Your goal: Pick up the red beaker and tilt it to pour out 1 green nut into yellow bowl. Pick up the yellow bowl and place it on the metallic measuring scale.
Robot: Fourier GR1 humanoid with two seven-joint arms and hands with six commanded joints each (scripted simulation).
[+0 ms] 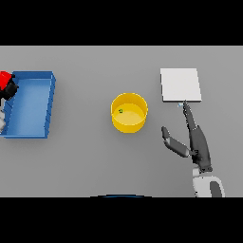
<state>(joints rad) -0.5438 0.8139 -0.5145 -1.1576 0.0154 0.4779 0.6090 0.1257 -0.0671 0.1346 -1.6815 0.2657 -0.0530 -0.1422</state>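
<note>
The yellow bowl [129,112] stands at the middle of the table with one small green nut [120,111] inside, near its left wall. The metallic measuring scale [180,84], a pale square plate, lies to the bowl's right and slightly farther back. My right hand [197,140] is open, its fingers stretched toward the scale's near edge and its thumb spread to the left; it holds nothing. At the far left edge, my left hand [9,89] is curled round the red beaker [4,77] over the blue bin's left side; only part of both shows.
A blue rectangular bin [33,104] sits at the left of the table. The grey tabletop runs between the bin, the bowl and the scale.
</note>
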